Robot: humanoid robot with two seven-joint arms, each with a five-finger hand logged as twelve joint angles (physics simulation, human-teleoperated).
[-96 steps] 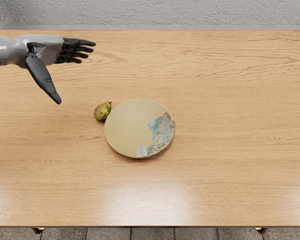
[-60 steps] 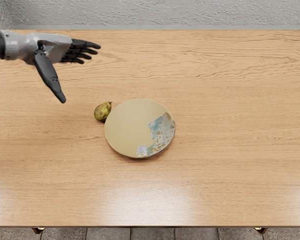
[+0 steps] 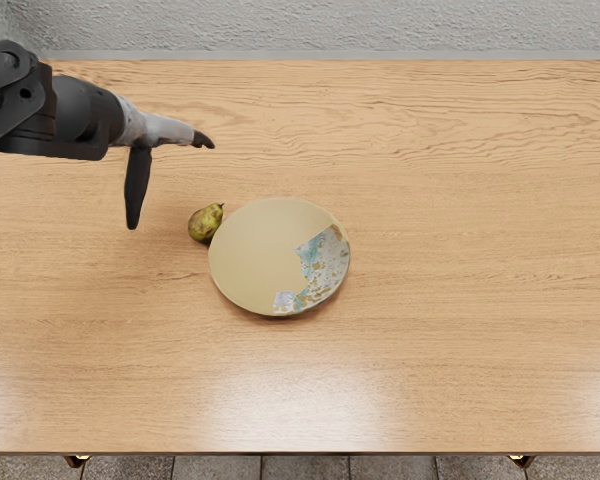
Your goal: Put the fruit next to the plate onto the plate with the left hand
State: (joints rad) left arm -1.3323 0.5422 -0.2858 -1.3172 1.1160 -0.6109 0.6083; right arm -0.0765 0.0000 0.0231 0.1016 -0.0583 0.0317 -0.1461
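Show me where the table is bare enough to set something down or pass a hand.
Bare wood: everything right of the plate, the wide front strip below it, and the back strip along the wall. Crowded: the pear sits against the plate's upper-left rim, with the left hand hovering just up-left of it.

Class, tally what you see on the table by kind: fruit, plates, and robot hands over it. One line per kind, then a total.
pear: 1
plate: 1
left hand: 1, holding nothing
Total: 3
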